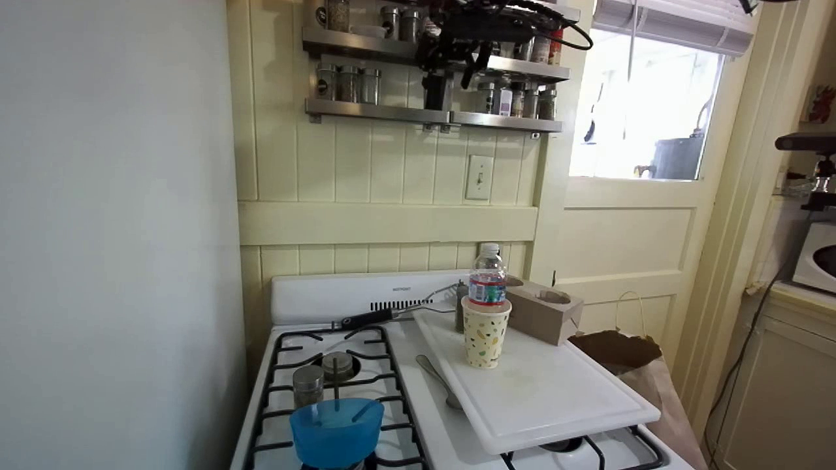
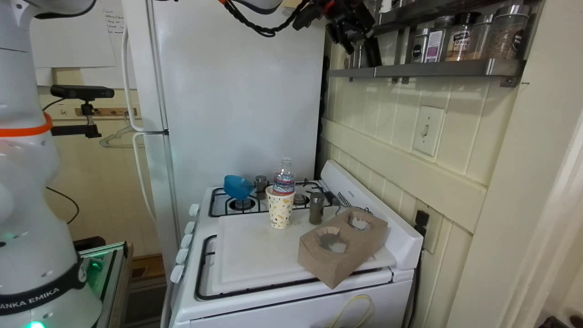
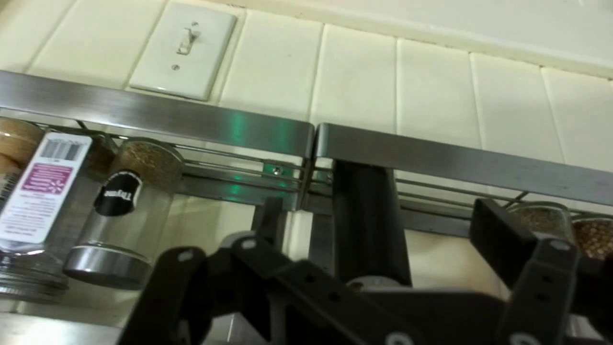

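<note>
Standing on the lower shelf (image 3: 431,158), a black cylinder (image 3: 369,218) shows in the wrist view between the spread fingers (image 3: 503,230) of our hand (image 3: 378,211). We see those fingers wide apart and gripping nothing, one to each side of the cylinder with a gap showing either way; its top is partly hidden behind the hand. It stands just beside the seam (image 3: 314,143) where two lengths of shelf meet. Across that seam, we find a glass jar labelled Thyme (image 3: 127,211) and, close by it, a jar with a white and pink label (image 3: 45,187); two more jars (image 3: 550,218) stand on the cylinder's other side, partly covered by a finger. That view is upside down, so the light switch (image 3: 185,45) on the wall (image 3: 436,81) below the shelf appears above it.

Farther down, in both exterior views, we have the white stove (image 1: 447,431) with a white cutting board (image 1: 535,405) across part of its top. On the board are a patterned paper cup (image 1: 484,339), a clear bottle (image 1: 487,287) rising out of it, a dark shaker (image 2: 316,209) and a brown carton (image 2: 353,241) with two holes. A blue bowl (image 1: 336,434) sits over a burner (image 2: 241,205).
</note>
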`<state>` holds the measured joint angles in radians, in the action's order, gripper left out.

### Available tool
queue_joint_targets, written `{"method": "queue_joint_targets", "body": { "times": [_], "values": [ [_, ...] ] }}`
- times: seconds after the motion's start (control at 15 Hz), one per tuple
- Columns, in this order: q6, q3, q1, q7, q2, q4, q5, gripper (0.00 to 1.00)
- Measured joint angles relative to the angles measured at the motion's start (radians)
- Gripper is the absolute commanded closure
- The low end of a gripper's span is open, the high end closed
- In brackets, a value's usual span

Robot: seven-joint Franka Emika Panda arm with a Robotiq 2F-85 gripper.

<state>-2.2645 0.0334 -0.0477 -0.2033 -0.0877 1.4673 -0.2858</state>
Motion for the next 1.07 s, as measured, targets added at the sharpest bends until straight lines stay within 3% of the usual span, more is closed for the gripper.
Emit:
{"method": "queue_joint_targets", "body": {
  "times": [0.2, 0.67, 1.07],
  "values": [
    [-0.017, 0.001, -0.010, -0.064, 0.036, 0.082, -0.127, 0.00],
    [-0.238, 0.015, -0.023, -0.244, 0.078, 0.245, -0.483, 0.00],
    [-0.223, 0.018, -0.022, -0.458, 0.144, 0.343, -0.669, 0.00]
  ]
}}
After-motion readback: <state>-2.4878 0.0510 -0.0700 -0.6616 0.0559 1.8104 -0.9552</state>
